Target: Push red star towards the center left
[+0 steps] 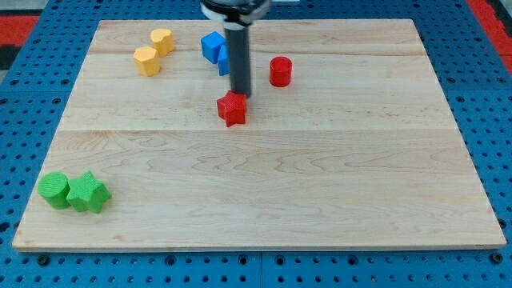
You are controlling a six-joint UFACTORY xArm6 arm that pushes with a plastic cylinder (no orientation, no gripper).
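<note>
The red star [232, 110] lies on the wooden board [264, 176], a little above the board's middle and left of centre. My tip [242, 96] stands at the star's upper right edge, touching or nearly touching it. The dark rod rises straight up from there to the view's top.
A red cylinder [280, 71] sits right of the rod. Two blue blocks [214, 48] lie just behind the rod, partly hidden. Two yellow blocks [154, 50] are at the upper left. A green cylinder [55, 190] and green star [87, 193] sit at the lower left corner.
</note>
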